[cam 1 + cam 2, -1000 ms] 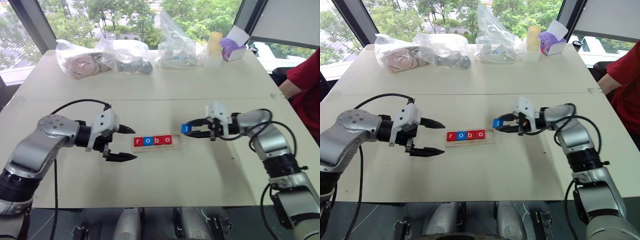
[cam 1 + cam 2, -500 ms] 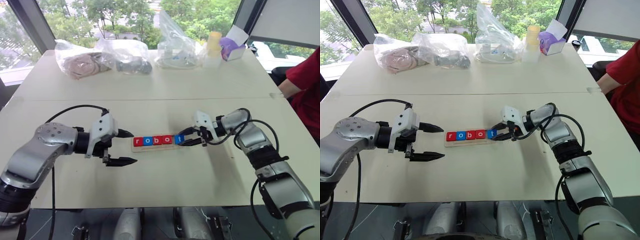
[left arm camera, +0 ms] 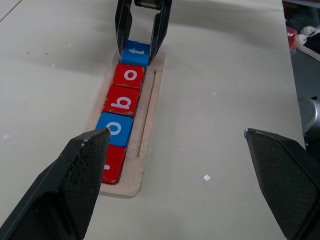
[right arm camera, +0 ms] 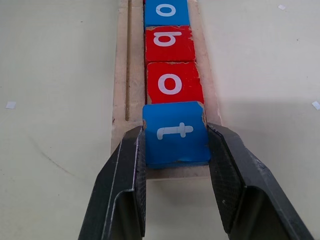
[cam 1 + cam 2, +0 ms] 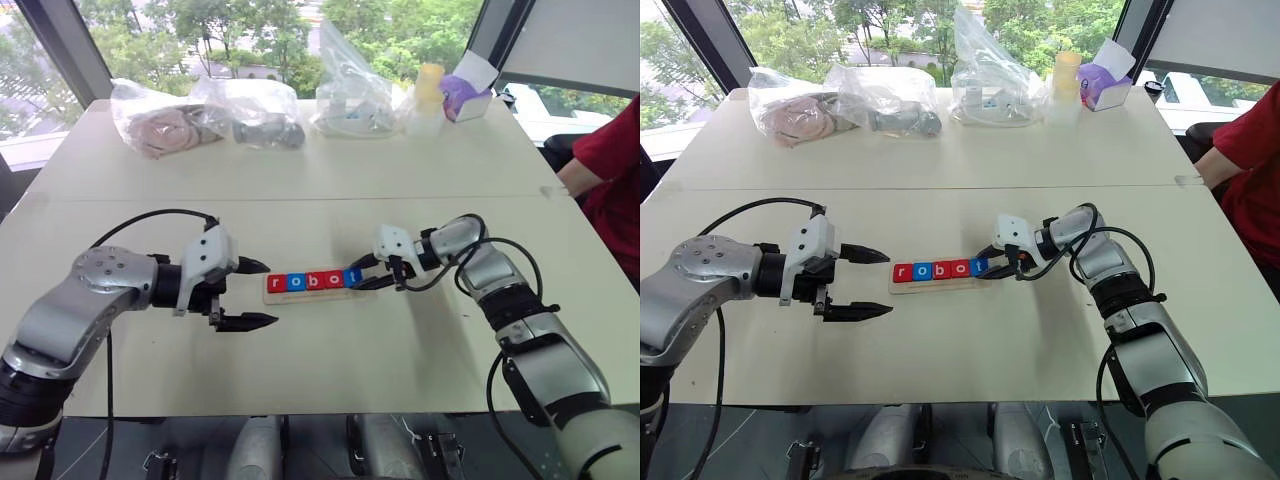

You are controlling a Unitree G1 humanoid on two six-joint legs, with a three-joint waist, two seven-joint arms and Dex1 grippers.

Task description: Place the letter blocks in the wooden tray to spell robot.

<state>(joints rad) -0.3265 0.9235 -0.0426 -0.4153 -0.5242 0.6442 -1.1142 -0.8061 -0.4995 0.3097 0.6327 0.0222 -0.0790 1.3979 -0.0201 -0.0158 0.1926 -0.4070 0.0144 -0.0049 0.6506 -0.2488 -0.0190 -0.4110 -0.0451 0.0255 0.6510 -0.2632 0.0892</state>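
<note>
The wooden tray [image 5: 308, 291] lies near the middle of the pale table [image 5: 330, 160], running from 9 o'clock to 3 o'clock in the head view. In it sit the letter blocks [image 5: 311, 281] in one row, touching edge to edge: a red r, a blue o, a red b, a red o, and at the 3 o'clock end the blue t block [image 4: 176, 133]. The t block rests at the tray's end against the red o, its far edge slightly raised in the right wrist view.

The right gripper [image 5: 367, 273] reaches in from 3 o'clock, its two black fingers [image 4: 125, 175] pinching the t block by its two opposite sides. The left gripper [image 5: 251, 293] hovers just off the tray's 9 o'clock end, its fingers spread wide and holding nothing, one tip beyond the tray, one on the near side.

At 12 o'clock, along the table's far edge, lie clear plastic bags [image 5: 205, 113] with contents, a yellowish cup [image 5: 429, 87] and a purple box [image 5: 466, 95]. At 3 o'clock, past the table's edge, a person's red sleeve [image 5: 607, 170] shows.
</note>
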